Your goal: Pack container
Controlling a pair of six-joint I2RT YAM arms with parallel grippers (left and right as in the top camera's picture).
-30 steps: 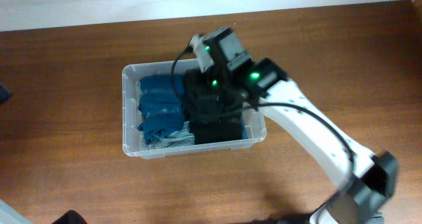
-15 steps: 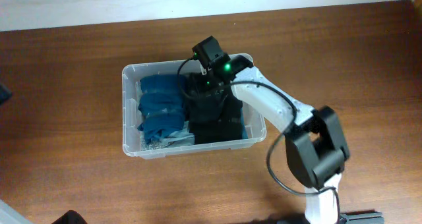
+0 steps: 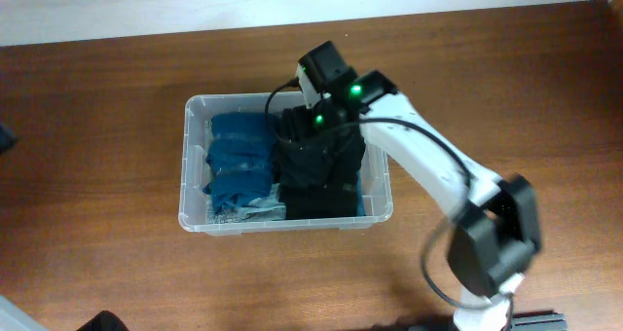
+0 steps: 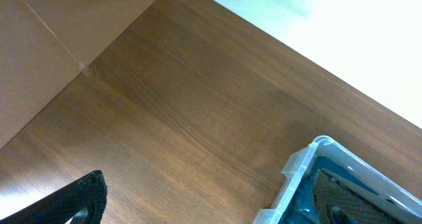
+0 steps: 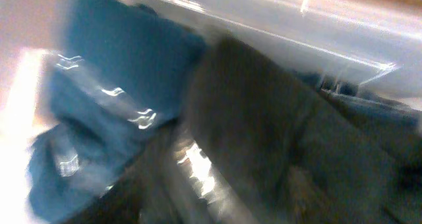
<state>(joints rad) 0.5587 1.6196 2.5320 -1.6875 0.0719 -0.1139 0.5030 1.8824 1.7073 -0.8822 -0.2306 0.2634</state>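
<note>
The right wrist camera is badly smeared, so it gives me little more than colours. There is black cloth (image 5: 270, 138) close under the lens, blue cloth (image 5: 112, 72) beside it, and a pale strip of the container (image 5: 277, 23) wall beyond. I can make out none of its own fingers there.

The overhead view supplies what that one lacks. The right tool (image 3: 310, 134) is down inside the container, near the wall farthest from its arm's base. It is black against the black cloth and is moving fast over that pile. I cannot tell how far its jaws are parted, or whether they hold anything, because the wrist housing covers them from above. The blue cloth lies just beside the tool, on the side away from its white arm (image 3: 428, 165), filling the rest of the container. The arm itself crosses the container's right rim.

Only the left wrist view shows the left tool (image 4: 78, 199). Two dark fingers sit low in the picture, wide open. Bare brown tabletop (image 4: 171, 112) separates the left one from one corner of the container, well apart, and a white wall (image 4: 356, 33) lies past the tabletop's far edge.
</note>
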